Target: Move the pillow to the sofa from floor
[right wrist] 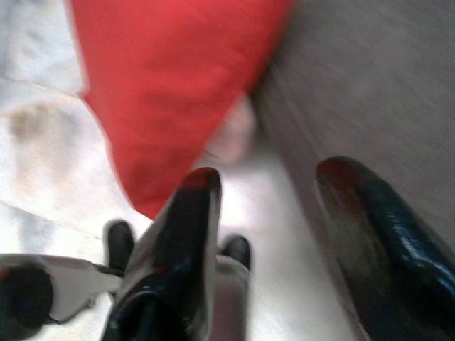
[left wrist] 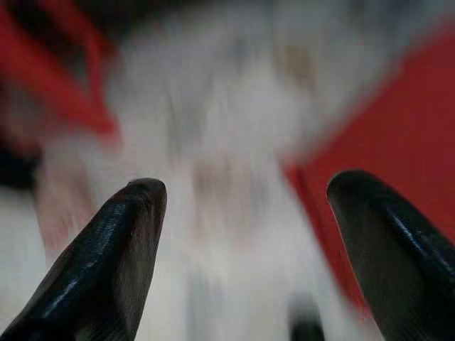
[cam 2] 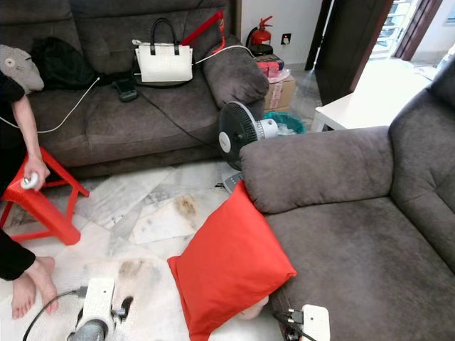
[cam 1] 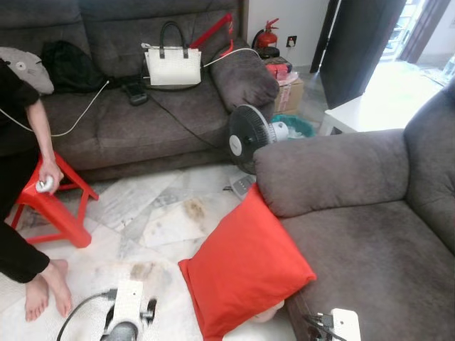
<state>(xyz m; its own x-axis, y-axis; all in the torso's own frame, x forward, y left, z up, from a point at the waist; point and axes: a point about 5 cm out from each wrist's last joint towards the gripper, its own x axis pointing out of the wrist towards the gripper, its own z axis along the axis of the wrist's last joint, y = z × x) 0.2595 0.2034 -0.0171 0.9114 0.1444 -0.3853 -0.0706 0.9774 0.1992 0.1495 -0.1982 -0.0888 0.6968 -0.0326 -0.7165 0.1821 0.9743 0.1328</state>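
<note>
On the floor, leaning against the near sofa (cam 1: 370, 241): red pillow (cam 1: 245, 266), standing tilted. Both grippers are hanging spread and empty; right gripper (right wrist: 266, 213) is sitting nearer, left gripper (left wrist: 245, 213) flanking.

Pale marbled floor tiles (cam 1: 170, 213) lay between a long grey couch (cam 1: 142, 121) along the far wall and a second grey settee (cam 1: 370, 213) nearer; a black fan (cam 1: 249, 136) stood between them; daylight entered beyond a dark door (cam 1: 362, 46).
</note>
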